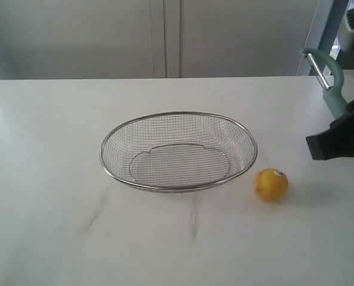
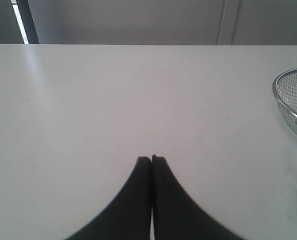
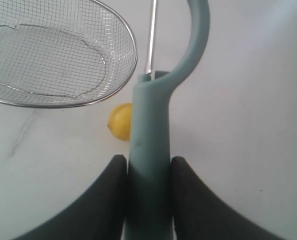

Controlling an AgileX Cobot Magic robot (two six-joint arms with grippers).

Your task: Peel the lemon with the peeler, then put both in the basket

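Observation:
A small yellow lemon (image 1: 271, 184) with a red-and-white sticker lies on the white table, just right of the wire mesh basket (image 1: 178, 151). My right gripper (image 1: 338, 138) hovers at the right edge, above and right of the lemon, shut on the teal handle of the peeler (image 1: 331, 80), whose blade end points up and away. In the right wrist view the peeler (image 3: 151, 150) runs out between the fingers, partly hiding the lemon (image 3: 120, 122), with the basket (image 3: 131, 47) beyond. My left gripper (image 2: 151, 159) is shut and empty over bare table, with the basket's rim (image 2: 277, 95) off to one side.
The white table (image 1: 58, 226) spreads wide around the basket. A grey wall and a blue-grey upright post (image 1: 331, 30) stand behind the table's far edge.

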